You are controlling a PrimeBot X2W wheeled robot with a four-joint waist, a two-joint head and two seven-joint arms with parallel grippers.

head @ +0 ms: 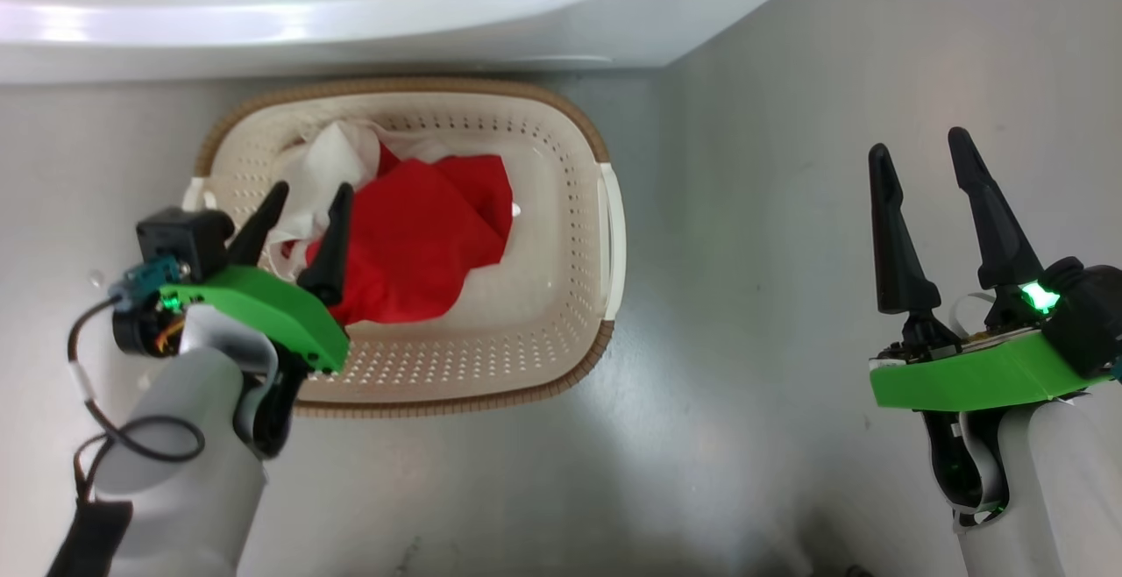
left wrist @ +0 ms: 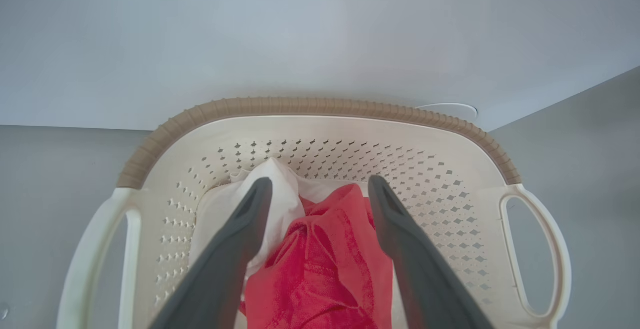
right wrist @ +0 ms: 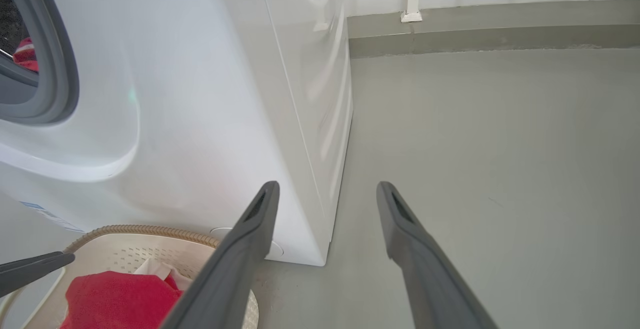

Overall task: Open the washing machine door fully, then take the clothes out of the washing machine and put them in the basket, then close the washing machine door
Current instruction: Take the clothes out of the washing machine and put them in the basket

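The cream basket (head: 578,209) stands on the floor against the white washing machine (head: 351,24). The red and white clothes (head: 421,235) lie loose inside it. My left gripper (head: 314,186) hangs open over the basket's left half, its fingers apart above the clothes (left wrist: 325,269) and gripping nothing. My right gripper (head: 917,140) stands open over bare floor, well to the right of the basket. In the right wrist view the washing machine (right wrist: 200,94) shows its grey gasket (right wrist: 60,69), with a small red patch (right wrist: 25,51) inside the opening. The washing machine door is out of view.
Grey floor (head: 771,296) stretches to the right of the basket and toward me. The washer's right corner (right wrist: 320,249) ends beside the basket rim (right wrist: 130,230). A low wall ledge (right wrist: 500,24) runs behind the machine.
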